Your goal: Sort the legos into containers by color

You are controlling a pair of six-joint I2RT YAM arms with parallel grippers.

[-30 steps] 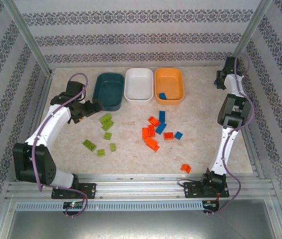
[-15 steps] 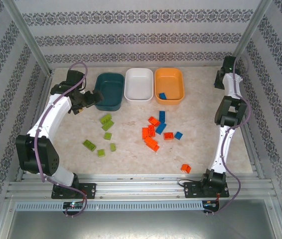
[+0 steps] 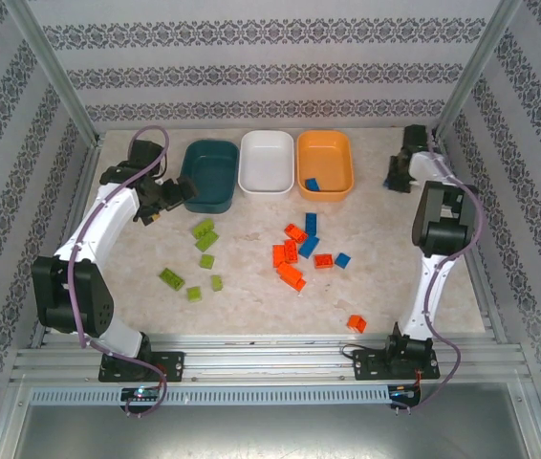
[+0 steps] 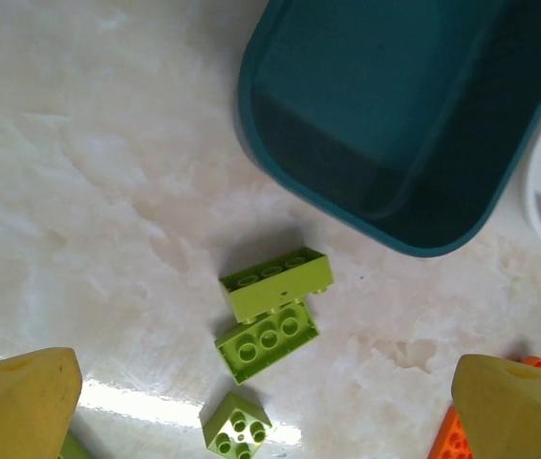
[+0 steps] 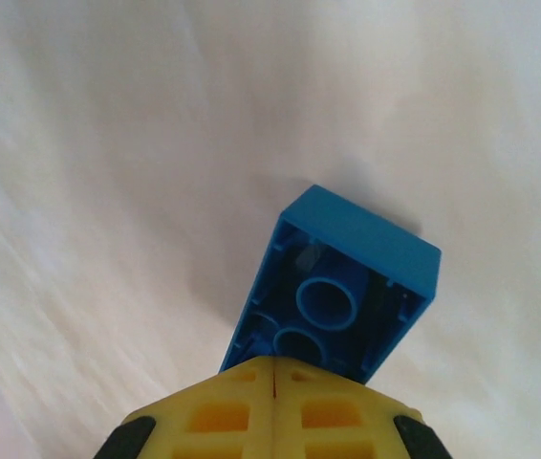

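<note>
1. Left claw (image 3: 177,196), left of centre in the top view, gapes wide and holds nothing, just beside the teal bin (image 3: 208,175).
2. Right claw (image 5: 275,406) is clamped on 1 blue brick (image 5: 342,287); in the top view it sits upper right, apart from the bins.
3. White bin (image 3: 267,163) and orange bin (image 3: 325,153) sit right of the teal bin, upper middle; 1 loose blue brick (image 3: 312,184) lies in the orange bin.
4. Green bricks (image 3: 204,234) lie left of centre, red bricks (image 3: 290,258) at centre.
</note>
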